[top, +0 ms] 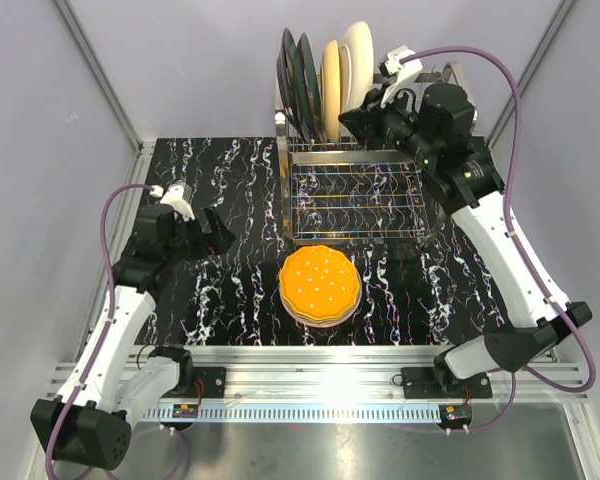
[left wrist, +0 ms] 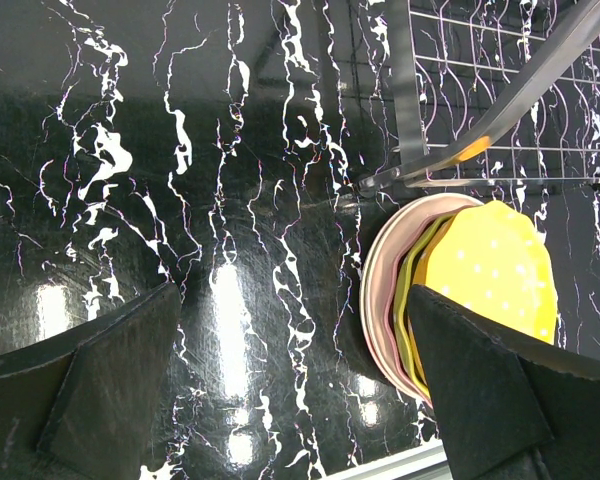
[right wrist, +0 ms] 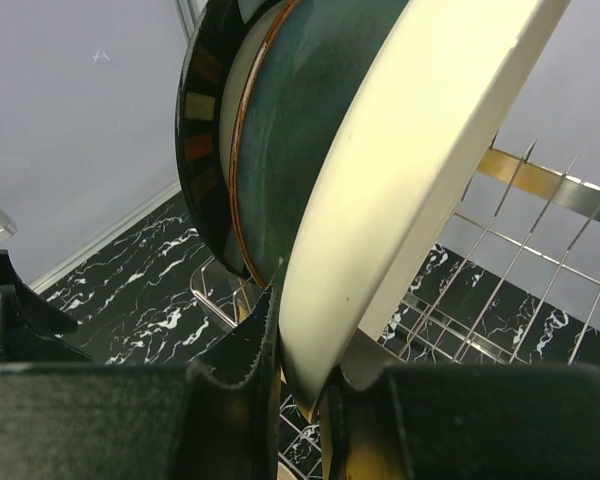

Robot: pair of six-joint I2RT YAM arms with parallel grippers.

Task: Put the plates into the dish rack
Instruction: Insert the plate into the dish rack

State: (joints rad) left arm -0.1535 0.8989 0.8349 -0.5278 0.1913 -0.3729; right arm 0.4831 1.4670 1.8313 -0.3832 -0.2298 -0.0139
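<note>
Dish rack: a chrome wire dish rack (top: 355, 200) stands at the far middle of the black white-veined table (top: 220, 190).
Plates in rack: four plates stand on edge in the rear tier, namely two dark plates (top: 298, 85) on the left, a yellow-cream plate (top: 331, 85), then the cream plate (top: 360, 55) on the right.
Right pincer: the right gripper (right wrist: 305, 370) is closed narrowly on the lower rim of the cream plate (right wrist: 410, 170), one finger on each face. The plate leans over the tines, close against the yellow-cream plate.
Left pincer: the left gripper (left wrist: 295, 400) is spread wide and holds nothing, above bare table to the left.
Plates waiting: a stack lies flat just in front of the rack, with a white-dotted orange plate (top: 320, 282) on top, a green plate (left wrist: 412, 290) under it and a pink plate (left wrist: 380, 290) at the bottom.
Surroundings: a purple cable (top: 510, 90) loops along each arm.
</note>
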